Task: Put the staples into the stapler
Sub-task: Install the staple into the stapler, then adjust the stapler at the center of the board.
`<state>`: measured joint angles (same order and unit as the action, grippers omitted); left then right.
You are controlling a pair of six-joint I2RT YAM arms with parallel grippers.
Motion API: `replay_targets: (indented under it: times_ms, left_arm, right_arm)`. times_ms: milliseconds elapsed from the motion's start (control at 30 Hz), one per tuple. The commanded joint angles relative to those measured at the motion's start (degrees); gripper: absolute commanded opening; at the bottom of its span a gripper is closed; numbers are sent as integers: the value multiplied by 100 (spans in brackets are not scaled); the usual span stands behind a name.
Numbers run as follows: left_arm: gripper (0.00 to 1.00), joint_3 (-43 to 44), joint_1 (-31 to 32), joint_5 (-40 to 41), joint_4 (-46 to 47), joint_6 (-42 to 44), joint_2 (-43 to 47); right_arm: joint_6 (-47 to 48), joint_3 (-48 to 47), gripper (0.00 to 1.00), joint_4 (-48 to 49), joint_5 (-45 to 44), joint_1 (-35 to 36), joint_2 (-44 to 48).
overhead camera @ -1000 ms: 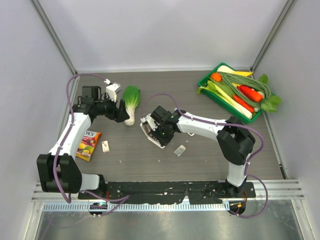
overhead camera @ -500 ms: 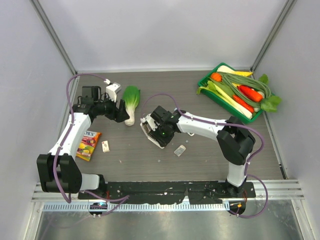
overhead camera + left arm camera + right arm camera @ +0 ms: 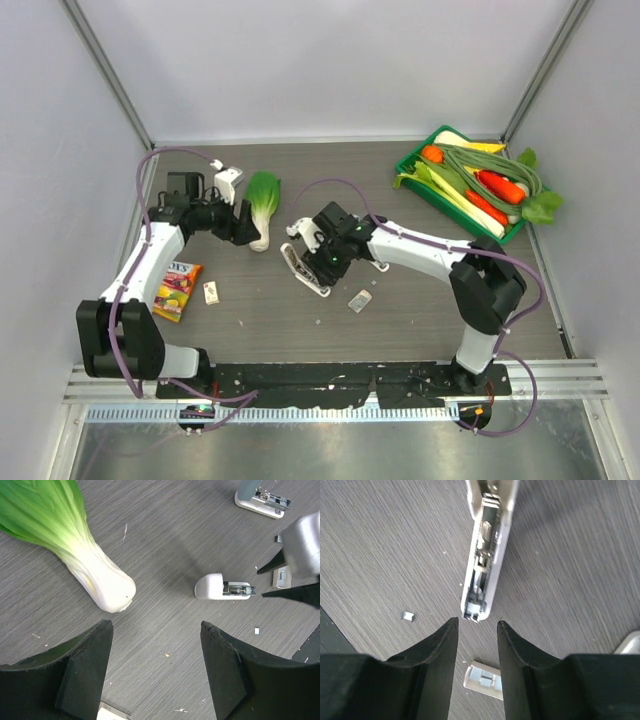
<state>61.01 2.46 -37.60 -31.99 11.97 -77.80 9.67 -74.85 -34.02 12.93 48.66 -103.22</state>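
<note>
Well, starting at the far left, we see a bright snack packet [image 3: 177, 290] and, just beside it on the side nearer the stapler [image 3: 306, 269], the staples [image 3: 211, 292]. They are a tiny flat whitish box with small red print on its face, lying on the table [image 3: 420, 300] well to the left of the stapler, and neither arm touches it.

Up and to the left of the stapler, the left gripper [image 3: 155, 630] hangs over bare tabletop. Its black fingers are spread wide with nothing between them, and the white stem end of a bok choy [image 3: 262, 205] lies near one finger.

The stapler itself is slim and white and lies at a slant on the dark wood-grain surface. We see it opened with its inner side turned up, so the silvery metal channel runs along its length between pale plastic edges. We cannot tell whether staples sit in that channel.

The right gripper [image 3: 476, 627] points at the stapler's near end from just short of it, its fingers parted by a narrow gap and pinching nothing. A loose silvery bit [image 3: 408, 615] lies near that end.

Right of the stapler lies a small pale bar [image 3: 360, 300], and far to the right stands a green tray [image 3: 417, 152] of vegetables.
</note>
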Motion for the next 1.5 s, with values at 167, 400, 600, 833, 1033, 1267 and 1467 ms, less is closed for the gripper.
replay_targets:
  times_ms: [167, 400, 600, 833, 1033, 1267, 1467]
  left_arm:
    - [69, 288, -17, -546, 114, -80, -489]
    - [64, 438, 202, -564, 377, -89, -1017]
    - [56, 649, 518, -485, 421, -107, -1535]
    - [49, 693, 765, -607, 509, -124, -1765]
    - [49, 640, 853, -819, 544, -151, -1695]
    - [48, 517, 914, -827, 562, -168, -1651]
    - [48, 508, 914, -784, 580, -204, -1686]
  right_arm:
    - [772, 1332, 38, 1547, 368, -235, 821]
    - [1063, 1965, 22, 2232, 808, -235, 953]
    - [1046, 2018, 17, 2364, 939, -235, 962]
    - [756, 2080, 14, 2655, 1177, -235, 839]
    - [694, 1983, 14, 2672, 1045, -235, 672]
    - [773, 1922, 26, 2427, 807, -235, 979]
    - [738, 1790, 37, 2251, 948, -217, 1085]
